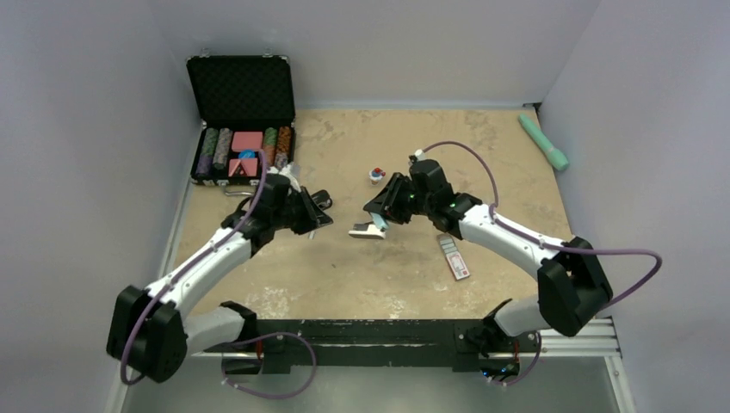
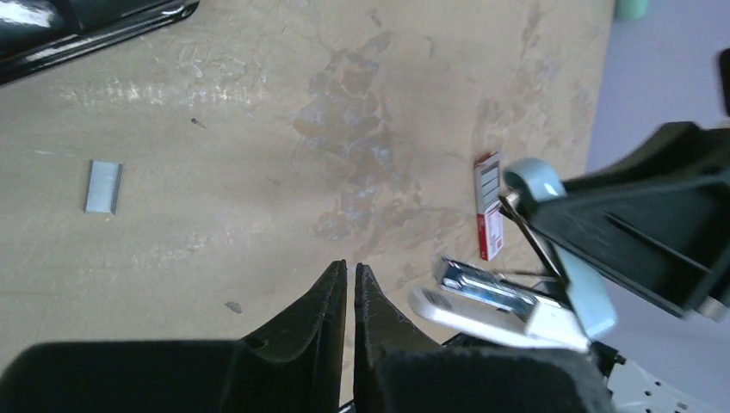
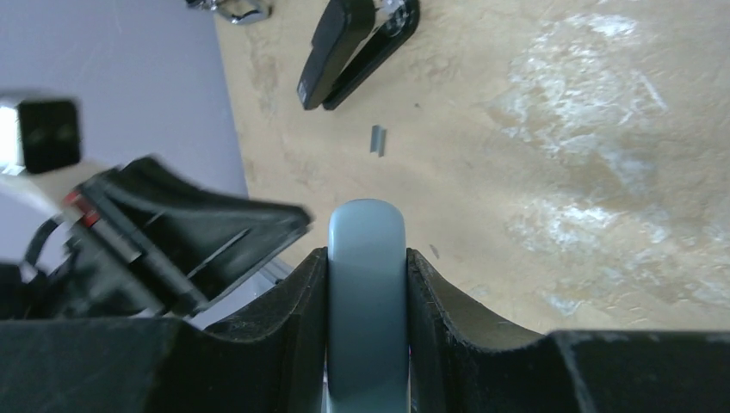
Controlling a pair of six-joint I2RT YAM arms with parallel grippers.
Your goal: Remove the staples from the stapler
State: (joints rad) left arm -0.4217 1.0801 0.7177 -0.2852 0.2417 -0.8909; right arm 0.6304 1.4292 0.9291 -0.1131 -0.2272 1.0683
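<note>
Stapler unloading, late stage: the stapler (image 3: 357, 47) is being shown held hinged open above the worktop (image 3: 603, 258) by the right gripper, w/ the staples (image 3: 378, 139) lying as one short strip on the worktop, apart from it and touched by nothing. The left gripper (image 2: 351, 267) is being held over bare worktop near the stapler. Its fingers (image 2: 323, 310) are almost together, w/ only a thin slit and nothing btwn them. The right gripper (image 3: 366, 254) is being shown w/ its fingers (image 3: 301, 292) pressed on either side of the stapler's pale blue-grey bar (image 3: 366, 228). A red & white pack (image 2: 491, 232) is lying well apart from the stapler.

Judged from the layout, the strip is out, so the unloading step is being read as done or nearly so. Whether more staples are sitting inside the stapler cannot be told. The next move, if one is needed, is being read as a check of the open channel. That calls for wider left fingers and a careful approach to the stapler.
</note>
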